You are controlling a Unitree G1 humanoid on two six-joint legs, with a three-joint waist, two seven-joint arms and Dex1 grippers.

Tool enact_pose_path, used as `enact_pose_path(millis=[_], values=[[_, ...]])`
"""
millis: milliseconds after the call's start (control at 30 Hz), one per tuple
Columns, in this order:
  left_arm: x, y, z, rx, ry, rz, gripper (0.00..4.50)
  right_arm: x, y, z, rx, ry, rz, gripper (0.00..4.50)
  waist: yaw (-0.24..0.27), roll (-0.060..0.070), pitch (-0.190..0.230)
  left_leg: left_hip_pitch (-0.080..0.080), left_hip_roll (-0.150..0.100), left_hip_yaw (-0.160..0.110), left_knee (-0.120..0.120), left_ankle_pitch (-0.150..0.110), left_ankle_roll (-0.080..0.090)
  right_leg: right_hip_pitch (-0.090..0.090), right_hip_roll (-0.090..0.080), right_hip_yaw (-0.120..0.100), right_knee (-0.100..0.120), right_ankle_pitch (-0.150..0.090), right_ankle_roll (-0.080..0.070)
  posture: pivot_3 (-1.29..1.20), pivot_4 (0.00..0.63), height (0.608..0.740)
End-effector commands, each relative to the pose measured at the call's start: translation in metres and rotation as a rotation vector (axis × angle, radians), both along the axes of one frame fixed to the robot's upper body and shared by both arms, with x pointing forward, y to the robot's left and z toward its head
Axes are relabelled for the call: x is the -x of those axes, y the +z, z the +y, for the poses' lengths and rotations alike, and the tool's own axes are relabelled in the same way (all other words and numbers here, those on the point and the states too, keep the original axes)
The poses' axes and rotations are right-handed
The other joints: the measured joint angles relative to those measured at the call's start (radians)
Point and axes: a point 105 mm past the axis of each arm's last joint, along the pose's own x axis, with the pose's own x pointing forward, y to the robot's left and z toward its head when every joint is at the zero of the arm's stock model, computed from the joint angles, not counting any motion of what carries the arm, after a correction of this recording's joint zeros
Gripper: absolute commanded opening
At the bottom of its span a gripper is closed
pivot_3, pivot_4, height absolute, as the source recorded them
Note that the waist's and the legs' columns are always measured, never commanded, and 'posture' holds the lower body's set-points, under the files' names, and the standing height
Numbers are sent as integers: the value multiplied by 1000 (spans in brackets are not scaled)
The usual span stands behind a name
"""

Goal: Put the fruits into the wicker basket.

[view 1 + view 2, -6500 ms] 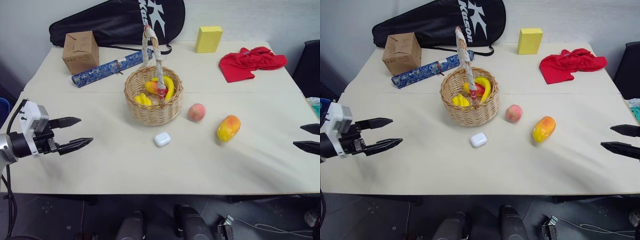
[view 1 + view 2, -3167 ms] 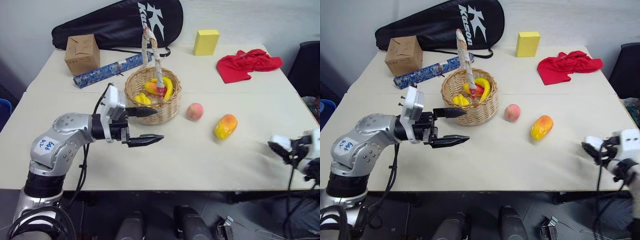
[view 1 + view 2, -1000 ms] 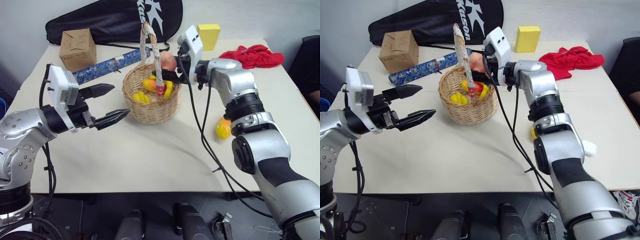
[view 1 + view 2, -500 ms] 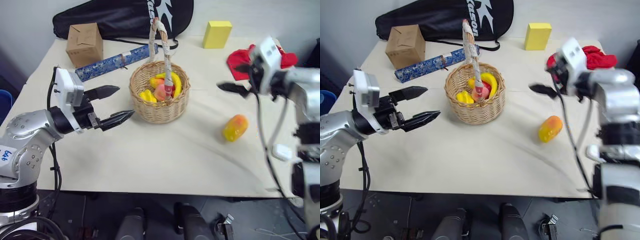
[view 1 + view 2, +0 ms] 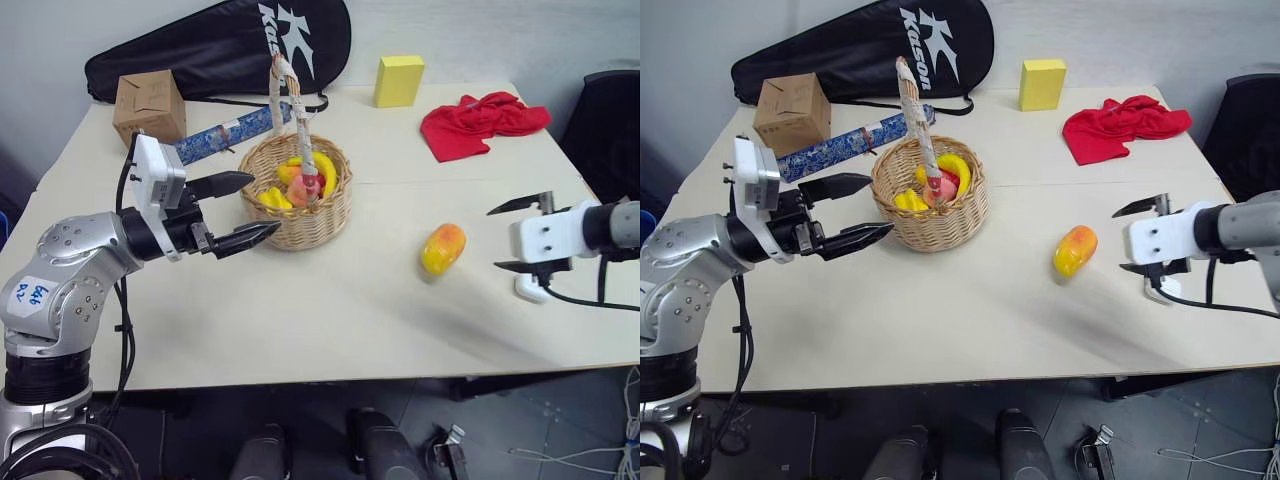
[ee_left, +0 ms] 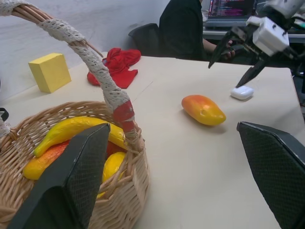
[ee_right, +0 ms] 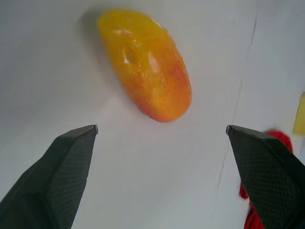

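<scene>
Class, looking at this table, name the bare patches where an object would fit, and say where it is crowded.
Free: the near strip in front of the wicker basket and mango, and the stretch between them. Crowded: the far edge, with cardboard box, blue roll, racket bag, yellow block and red cloth.

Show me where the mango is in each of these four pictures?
Left eye view: mango on the table, between basket and right gripper.
Right eye view: same spot.
Left wrist view: beyond the wicker basket, mid-table.
Right wrist view: just ahead of the open fingers.
Shared landmark: red cloth.
</scene>
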Motion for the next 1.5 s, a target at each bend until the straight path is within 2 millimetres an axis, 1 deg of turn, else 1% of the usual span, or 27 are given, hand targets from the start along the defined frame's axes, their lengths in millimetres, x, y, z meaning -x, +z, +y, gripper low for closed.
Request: enact_pose_path(millis=[33, 133, 200, 267, 333, 400, 433, 467, 500, 533, 633, 667, 700, 767, 833, 900, 967, 1000, 1067, 1133, 1233, 1333, 1400, 1433, 1467, 1500], values=[[3, 11, -2, 0, -12, -56, 4500, -9, 2, 9, 76, 104, -95, 4466, 0, 0, 0, -2, 0, 0, 0, 1, -2, -2, 0, 0, 0, 0, 0, 0, 150, 740], [3, 13, 0, -2, -4, -62, 4500, -18, -11, 11, 161, 154, -103, 4466, 5, 0, 0, -8, 0, 3, 1, 1, -2, -9, -1, 2, 1, 0, 0, 0, 150, 740], [4, 14, 1, -2, -3, -64, 4500, -26, -14, 15, 153, 154, -112, 4466, 9, 0, 0, -9, 0, 5, 1, 1, -2, -11, -1, 4, 2, 0, 0, 0, 150, 740], [6, 14, 1, -3, -2, -64, 4500, -33, -20, 18, 182, 162, -117, 4466, 9, 0, 0, -9, 0, 6, 1, 1, -2, -11, -1, 5, 2, 0, 0, 0, 150, 740], [7, 13, 0, -4, -7, -62, 4500, -38, -25, 24, 154, 165, -107, 4466, 10, 0, 0, -9, -1, 7, 1, 1, -2, -12, -1, 7, 2, 0, 1, 0, 150, 740], [9, 13, -1, -5, -19, -58, 4500, -42, -28, 31, 81, 146, -99, 4466, 10, 0, 0, -9, 0, 7, 1, 1, -2, -11, 0, 8, 2, 0, 0, 0, 150, 740], [12, 14, -3, -5, -34, -54, 4500, -43, -28, 31, 75, 142, -96, 4466, 10, 0, 0, -9, 0, 7, 1, 1, -2, -11, 0, 8, 3, 0, 0, 0, 150, 740], [14, 14, -5, -8, -47, -51, 4500, -43, -28, 30, 70, 137, -94, 4105, 10, 0, 0, -9, 0, 7, 1, 1, -2, -11, 0, 11, 3, 0, 0, 0, 150, 740], [15, 14, -6, -10, -55, -49, 4500, -43, -28, 29, 70, 136, -92, 3934, 10, 0, 0, -9, 0, 7, 1, 1, -2, -11, 0, 13, 3, 0, 1, 0, 150, 740], [17, 14, -7, -14, -66, -45, 4500, -43, -26, 27, 53, 127, -89, 3624, 10, 0, 0, -9, 0, 7, 1, 1, -2, -11, 0, 14, 3, 1, 1, 0, 150, 740], [21, 12, -9, -27, -86, -35, 4500, -39, -17, 22, -26, 94, -61, 2717, 8, 0, 0, -9, 0, 7, 1, 1, -2, -11, 0, 16, 2, 1, 1, 0, 150, 740], [22, 12, -10, -29, -89, -34, 4500, -38, -14, 21, -65, 79, -45, 2574, 7, 0, 0, -8, 0, 7, 1, 1, -2, -11, 1, 16, 3, 1, 1, 0, 150, 740], [23, 12, -10, -29, -90, -32, 4500, -37, -12, 21, -93, 71, -31, 2557, 7, 0, 0, -8, 0, 7, 1, 1, -2, -11, 2, 16, 3, 1, 1, 0, 150, 740], [26, 11, -13, -33, -117, -23, 4500, -38, 8, 34, -312, 31, 15, 2557, 6, 0, 0, -8, 0, 7, 1, 1, -2, -11, 2, 17, 3, 1, 1, 0, 150, 740], [30, 10, -16, -39, -143, -16, 4500, -40, 26, 49, -482, 21, 53, 2557, 0, 0, 0, -8, 1, 7, 1, 1, -2, -11, 2, 17, 3, 1, 1, 0, 150, 740], [35, 11, -20, -45, -177, -16, 4500, -52, 58, 83, -747, -8, 90, 2557, -11, 0, 0, -8, 2, 7, 1, 1, -2, -11, 2, 17, 4, 1, 1, 0, 150, 740], [37, 14, -21, -43, -186, -20, 4500, -62, 77, 109, -902, -39, 130, 2557, -19, 0, 0, -8, 4, 9, 2, 1, -3, -13, 4, 18, 7, 2, 0, 0, 150, 740], [36, 14, -21, -42, -185, -21, 4500, -65, 82, 115, -939, -56, 137, 2557, -16, 0, 0, -8, 5, 9, 1, 1, -3, -14, 4, 19, 12, 1, -1, 0, 150, 740], [35, 16, -20, -41, -177, -27, 4500, -80, 101, 136, -1092, -123, 152, 2557, -9, 0, 0, -8, 6, 7, 1, 0, -4, -16, 5, 17, 11, 0, -4, 0, 150, 740], [34, 17, -19, -40, -167, -32, 4500, -87, 112, 155, -1194, -148, 204, 2557, -9, 0, 0, -9, 6, 7, 1, 0, -5, -17, 5, 17, 12, 0, -4, 0, 150, 740], [33, 18, -16, -38, -150, -36, 4500, -88, 120, 184, -1286, -140, 335, 2557, -6, 0, 0, -10, 6, 6, 1, 0, -5, -16, 5, 16, 11, 0, -4, 0, 150, 740], [34, 18, -13, -35, -131, -41, 4500, -88, 121, 205, -1337, -143, 465, 2557, -7, 0, 0, -12, 6, 6, 1, -1, -4, -17, 4, 16, 10, 0, -4, 0, 150, 740], [34, 18, -12, -32, -121, -44, 4500, -90, 115, 211, -1328, -174, 497, 3275, -7, 0, 0, -13, 5, 7, 1, -1, -3, -17, 3, 16, 9, 0, -4, 0, 150, 740], [34, 17, -11, -30, -112, -45, 4500, -92, 108, 212, -1296, -189, 495, 3549, -7, 0, 0, -13, 5, 6, 1, -2, -3, -17, 3, 16, 9, 0, -4, 0, 150, 740], [35, 17, -10, -27, -102, -45, 4500, -92, 106, 212, -1281, -193, 495, 3814, -7, 0, 0, -14, 5, 6, 1, -2, -3, -17, 3, 16, 8, 0, -4, 0, 150, 740], [35, 16, -8, -25, -92, -45, 4500, -92, 106, 210, -1276, -193, 497, 4220, -8, 0, 0, -14, 5, 6, 1, -3, -3, -17, 3, 16, 7, 0, -4, 0, 150, 740]])
